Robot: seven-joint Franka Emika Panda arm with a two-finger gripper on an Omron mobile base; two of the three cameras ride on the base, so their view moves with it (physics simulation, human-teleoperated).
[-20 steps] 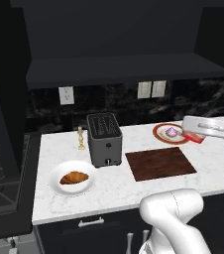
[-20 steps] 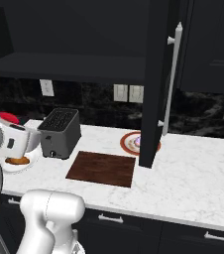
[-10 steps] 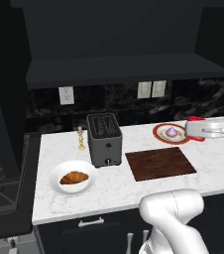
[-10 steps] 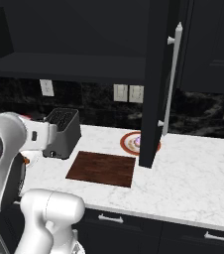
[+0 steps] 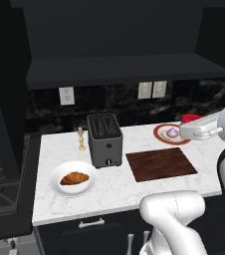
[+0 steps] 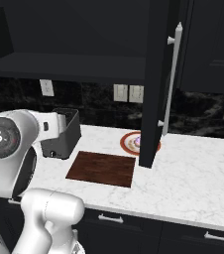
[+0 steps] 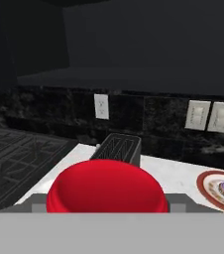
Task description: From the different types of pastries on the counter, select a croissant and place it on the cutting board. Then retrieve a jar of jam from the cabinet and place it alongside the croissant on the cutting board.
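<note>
The gripper (image 7: pixel 106 211) is clamped on the red-lidded jar of jam (image 7: pixel 105 189), carried in the air close to the robot, well in front of the toaster and the orange-rimmed plate (image 5: pixel 160 135) bearing the purple-frosted pastry (image 5: pixel 172 132). The dark wooden cutting board (image 5: pixel 160 164) lies bare in front of that plate, right of the black toaster (image 5: pixel 104 139). The croissant (image 5: pixel 74 178) sits on a round white plate (image 5: pixel 55 185) at the counter's left end, well apart from the board.
</note>
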